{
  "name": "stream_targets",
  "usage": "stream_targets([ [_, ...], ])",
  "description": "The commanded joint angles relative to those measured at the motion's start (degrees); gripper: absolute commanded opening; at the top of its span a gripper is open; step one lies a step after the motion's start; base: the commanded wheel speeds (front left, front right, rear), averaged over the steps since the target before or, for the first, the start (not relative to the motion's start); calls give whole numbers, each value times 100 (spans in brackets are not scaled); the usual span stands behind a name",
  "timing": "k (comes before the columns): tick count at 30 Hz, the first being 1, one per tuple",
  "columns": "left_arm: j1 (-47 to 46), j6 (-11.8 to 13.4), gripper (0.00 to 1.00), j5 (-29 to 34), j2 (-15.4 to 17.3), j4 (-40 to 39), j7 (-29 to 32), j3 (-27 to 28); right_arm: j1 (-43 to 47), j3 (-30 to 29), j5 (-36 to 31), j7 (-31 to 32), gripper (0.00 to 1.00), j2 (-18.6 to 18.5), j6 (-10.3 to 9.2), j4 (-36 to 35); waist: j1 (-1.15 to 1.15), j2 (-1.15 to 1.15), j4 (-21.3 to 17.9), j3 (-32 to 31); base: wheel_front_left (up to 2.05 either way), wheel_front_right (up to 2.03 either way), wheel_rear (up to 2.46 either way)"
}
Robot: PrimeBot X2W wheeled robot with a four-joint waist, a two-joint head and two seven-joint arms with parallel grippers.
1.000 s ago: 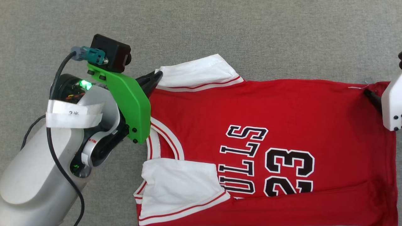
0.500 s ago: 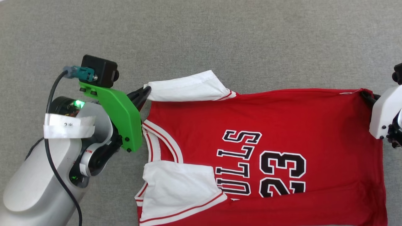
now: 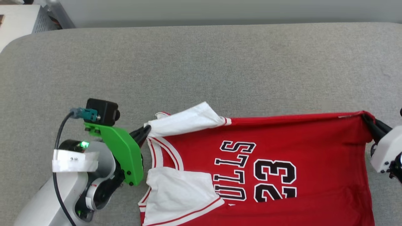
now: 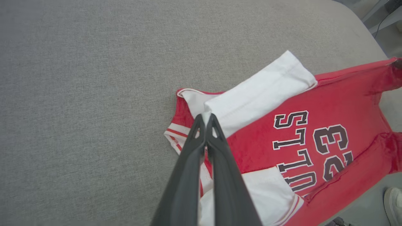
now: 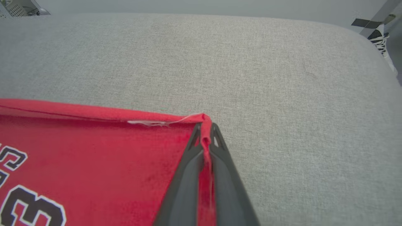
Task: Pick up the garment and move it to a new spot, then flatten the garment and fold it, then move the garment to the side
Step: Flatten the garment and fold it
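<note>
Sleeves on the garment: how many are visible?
2. The far sleeve is pinched by the left gripper; the near sleeve lies across the garment's front beside the collar.

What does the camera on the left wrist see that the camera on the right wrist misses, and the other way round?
Left wrist view, not the right: the left hand shut on the upper white sleeve, the lower white sleeve, and the striped collar. Right wrist view, not the left: the right hand close up, shut on the red hem corner, and a loose white thread along that edge. Both: the red garment, part of its black-and-white print, and the grey padded surface beneath.
</note>
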Motion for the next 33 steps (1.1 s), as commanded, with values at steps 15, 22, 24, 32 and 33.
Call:
stream_targets([
  [15,1163,115,0,-192,28,162,-270,-162,1379,190,582,-602,0,-337,-4,-498,0,0,206,-430,0,0,0],
  [22,1533,177,0,-141,33,368,-301,-347,1771,489,389,-648,0,-582,-4,-755,0,0,217,-456,0,0,0],
  [24,1567,153,0,-108,39,456,-293,-413,1850,551,388,-623,0,-628,-4,-803,0,0,219,-457,0,0,0],
  [32,1582,-17,0,-84,-113,852,-308,-642,1985,887,291,-462,0,-890,-4,-917,0,0,213,-390,0,0,0],
  [33,1562,-48,0,-62,-134,925,-315,-678,1982,942,267,-444,0,-922,-4,-923,0,0,212,-370,0,0,0],
])
